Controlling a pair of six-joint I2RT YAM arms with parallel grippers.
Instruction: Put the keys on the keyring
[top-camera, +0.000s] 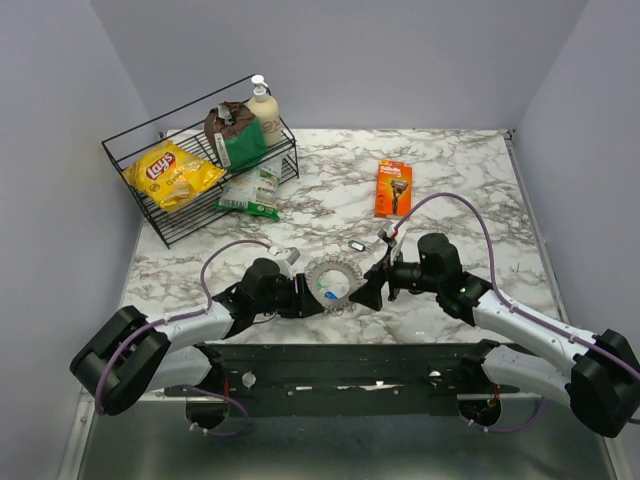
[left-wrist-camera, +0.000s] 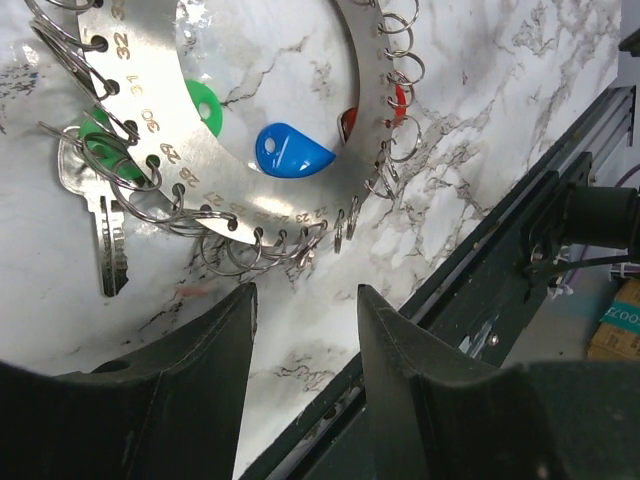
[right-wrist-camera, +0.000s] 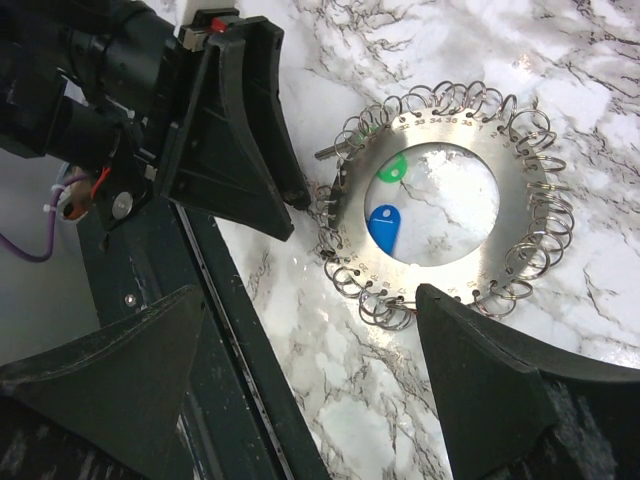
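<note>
keyring (top-camera: 330, 283) flat on the table (top-camera: 450, 180) between both arms, keys (left-wrist-camera: 292, 150) tucked under it, heads showing through its hole. left gripper (left-wrist-camera: 305, 295) part open and right gripper (right-wrist-camera: 310, 300) spread wide, both empty. looks stiff, thin, slippery; pinch its rim.

We are looking at a white marbled counter (top-camera: 470, 160) sitting evenly lit between plain pale grey walls (top-camera: 350, 60) on three sides.

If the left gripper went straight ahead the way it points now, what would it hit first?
Most likely the small split rings fringing the near rim of the keyring, just ahead of the part-open left gripper. Its height is unclear, so it might pass over them.
</note>
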